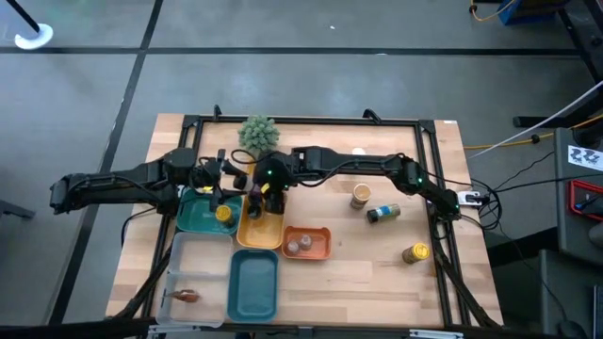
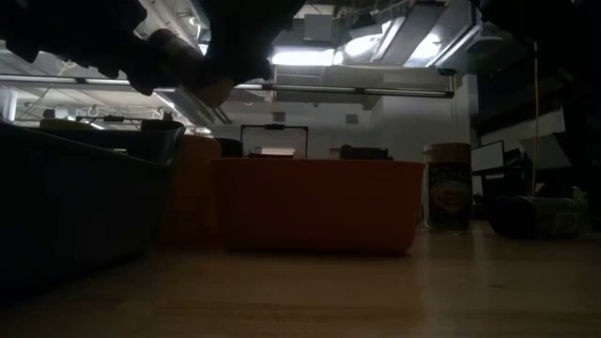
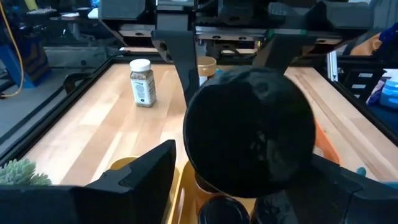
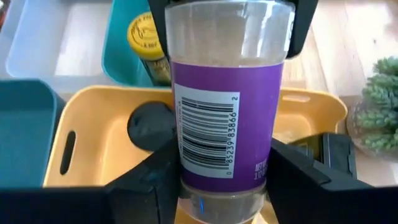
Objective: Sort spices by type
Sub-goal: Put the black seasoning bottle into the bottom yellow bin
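- Now, the wooden table [image 1: 377, 273] carries the trays toward 8 o'clock from its middle; loose spices lie toward 3 o'clock.
- The yellow tray [image 1: 256, 229] sits between a teal tray [image 1: 200, 217] at its 9 o'clock and an orange tray [image 1: 317, 243] at its 4 o'clock.
- The right gripper [image 1: 273, 193] hangs over the yellow tray's 12 o'clock end — fingers clamped on a jar with a purple label [image 4: 227, 112], tipped on its side.
- The left gripper [image 1: 221, 184] sits at the teal tray's 12 o'clock edge; its fingers are spread — the jar's black cap between them.
- A yellow-capped bottle [image 1: 223, 214] rests in the teal tray.
- Two small jars [image 1: 300, 246] stand in the orange tray.
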Robot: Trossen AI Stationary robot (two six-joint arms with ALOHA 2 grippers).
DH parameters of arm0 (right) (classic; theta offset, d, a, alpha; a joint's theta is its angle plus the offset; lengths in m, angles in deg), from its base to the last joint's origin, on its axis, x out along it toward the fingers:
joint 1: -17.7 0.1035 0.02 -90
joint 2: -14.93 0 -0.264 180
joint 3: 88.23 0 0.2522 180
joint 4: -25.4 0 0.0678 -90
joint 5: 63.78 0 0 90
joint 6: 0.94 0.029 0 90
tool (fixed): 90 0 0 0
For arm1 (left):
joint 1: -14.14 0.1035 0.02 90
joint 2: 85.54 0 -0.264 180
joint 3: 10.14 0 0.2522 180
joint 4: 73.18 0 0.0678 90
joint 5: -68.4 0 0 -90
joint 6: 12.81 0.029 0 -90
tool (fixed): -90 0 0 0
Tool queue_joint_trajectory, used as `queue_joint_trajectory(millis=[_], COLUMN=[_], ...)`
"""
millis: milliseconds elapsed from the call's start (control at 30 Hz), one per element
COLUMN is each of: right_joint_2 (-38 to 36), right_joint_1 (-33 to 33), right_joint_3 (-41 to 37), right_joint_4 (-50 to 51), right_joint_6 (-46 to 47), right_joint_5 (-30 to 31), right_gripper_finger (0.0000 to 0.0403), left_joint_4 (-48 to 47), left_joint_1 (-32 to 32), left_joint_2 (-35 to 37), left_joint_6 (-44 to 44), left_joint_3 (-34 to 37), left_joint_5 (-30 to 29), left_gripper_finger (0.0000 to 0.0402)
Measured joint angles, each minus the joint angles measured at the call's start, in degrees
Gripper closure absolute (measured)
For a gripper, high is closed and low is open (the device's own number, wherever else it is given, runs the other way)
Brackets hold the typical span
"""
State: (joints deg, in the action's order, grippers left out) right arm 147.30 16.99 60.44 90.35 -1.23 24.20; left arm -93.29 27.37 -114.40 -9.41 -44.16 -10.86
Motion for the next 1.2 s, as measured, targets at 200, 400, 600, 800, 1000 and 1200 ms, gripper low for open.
queue_joint_trajectory(millis=[200, 400, 600, 800, 1000, 1200], right_joint_2=[0.0, 0.0, 0.0, 0.02, 0.02, 0.02], right_joint_1=[0.0, 0.0, 0.0, 0.0, 0.0, 0.0], right_joint_3=[0.0, 0.0, 0.0, 0.0, 0.0, 0.0], right_joint_4=[-2.12, -2.17, -3.23, -3.79, -3.7, -3.62], right_joint_6=[-0.03, -0.09, -0.12, -0.06, 0.21, 0.26], right_joint_5=[-0.13, -0.2, -0.22, -0.21, -0.52, -0.5], right_gripper_finger=[0.0213, 0.0213, 0.0213, 0.0212, 0.0211, 0.019], left_joint_4=[3.76, 6.45, 5.91, 5.84, 5.82, 5.78], left_joint_1=[-0.95, -2.31, -2.8, -2.8, -2.82, -2.84], left_joint_2=[-0.11, -0.07, -0.07, -0.04, -0.04, -0.04], left_joint_6=[0.02, 0.0, 0.0, -0.52, -1.72, -2.28], left_joint_3=[0.0, 0.0, 0.0, 0.0, 0.0, 0.0], left_joint_5=[-0.21, -0.39, -0.37, -0.33, -0.33, -0.31], left_gripper_finger=[0.0139, 0.0139, 0.0163, 0.0206, 0.0206, 0.0202])
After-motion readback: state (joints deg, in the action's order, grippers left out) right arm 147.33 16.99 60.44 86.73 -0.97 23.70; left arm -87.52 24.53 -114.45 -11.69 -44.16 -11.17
